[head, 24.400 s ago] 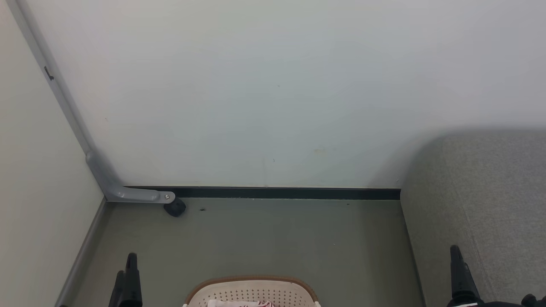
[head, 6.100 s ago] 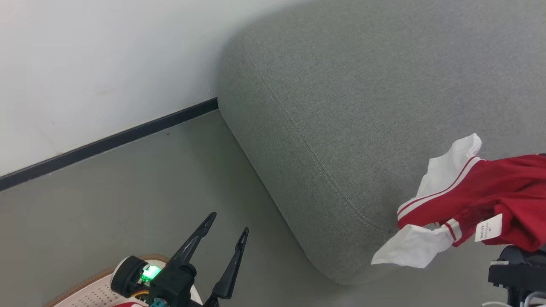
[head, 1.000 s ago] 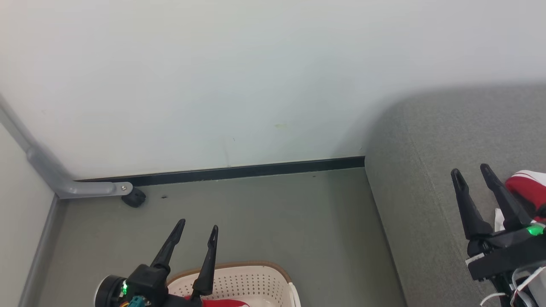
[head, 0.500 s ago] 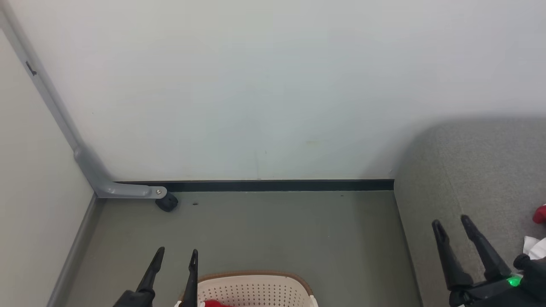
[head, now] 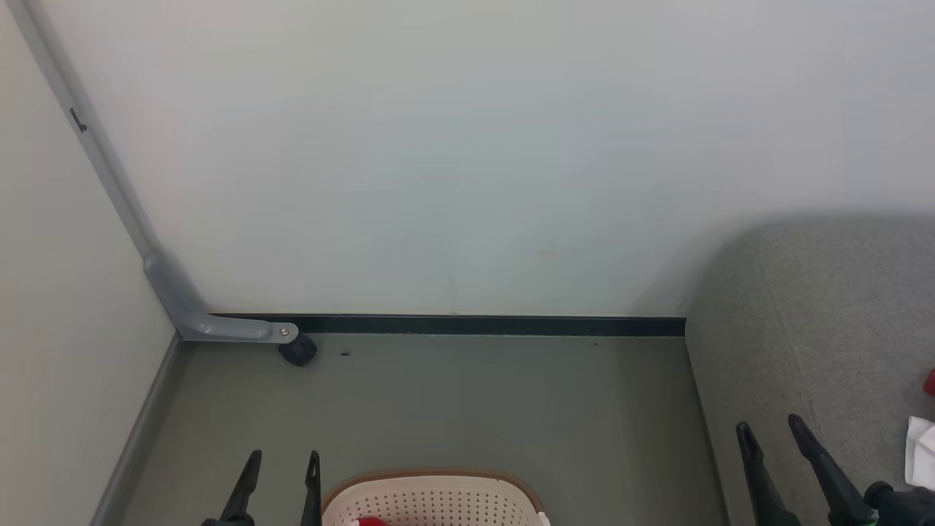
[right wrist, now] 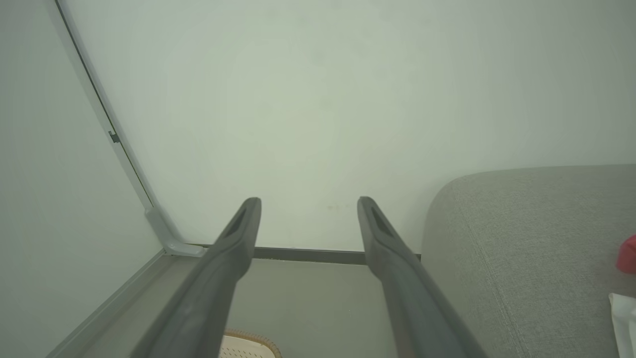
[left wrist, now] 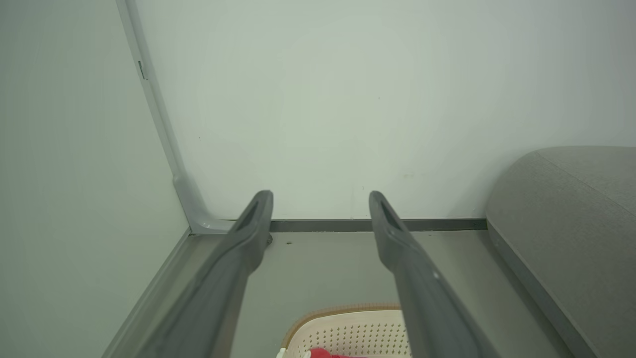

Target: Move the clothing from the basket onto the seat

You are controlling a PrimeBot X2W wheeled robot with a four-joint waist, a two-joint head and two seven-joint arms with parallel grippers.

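Note:
The cream basket [head: 438,497] with a brown rim sits on the floor at the bottom centre; a bit of red clothing [head: 370,521] shows inside it. Its rim also shows low in the left wrist view [left wrist: 348,328], with red cloth [left wrist: 320,353] in it. The grey-green seat [head: 818,329] fills the right side, and red and white clothing [head: 922,438] lies on it at the far right edge. My left gripper [head: 283,462] stands open just left of the basket, empty. My right gripper [head: 768,429] is open and empty over the seat's front edge.
A white wall with a black skirting [head: 475,325] closes the far side. A grey metal frame foot with a black castor [head: 298,352] stands in the left corner beside a pale side panel [head: 58,329]. Bare grey floor [head: 475,402] lies between basket and wall.
The head view has swung left and both grippers have sunk lower in it. The clothing on the seat still lies at the right edge of the picture.

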